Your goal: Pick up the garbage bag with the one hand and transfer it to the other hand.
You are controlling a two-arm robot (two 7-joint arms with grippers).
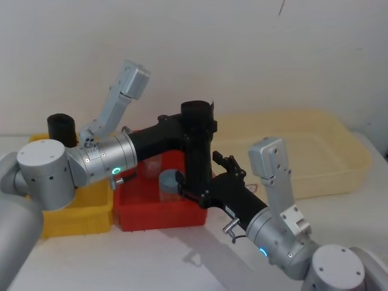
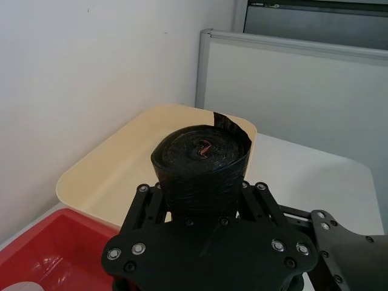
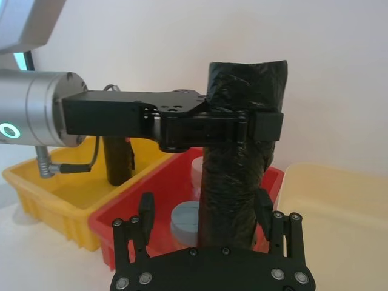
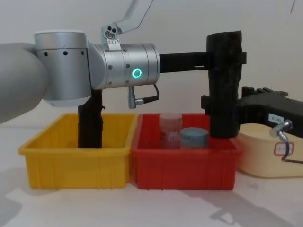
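To the left of the red bin [image 4: 182, 165] sits a yellow bin [image 4: 75, 161] with a slimmer black roll [image 4: 90, 127] standing in it. The left hand [image 4: 226, 59] reaches across from that side, high above the red bin, and is clamped on the garbage bag [image 4: 225, 94] near its top end. The bag hangs upright over the red bin's right end. Its long axis is vertical and its lower end is near the rim, beside a grey-lidded jar [image 4: 194, 137]. The right hand [image 3: 205, 212] comes in from the right of the red bin, directly beneath the left hand. Its fingers [image 3: 146, 209] are spread wide on either side of the bag's lower half, and one stands clear of the plastic, so it has no grip yet. Right of the red bin lies a cream tray [image 4: 258, 161]. The handover likely turns on the right hand closing across the vertical roll, below the left hand's hold, before the left hand lets go.
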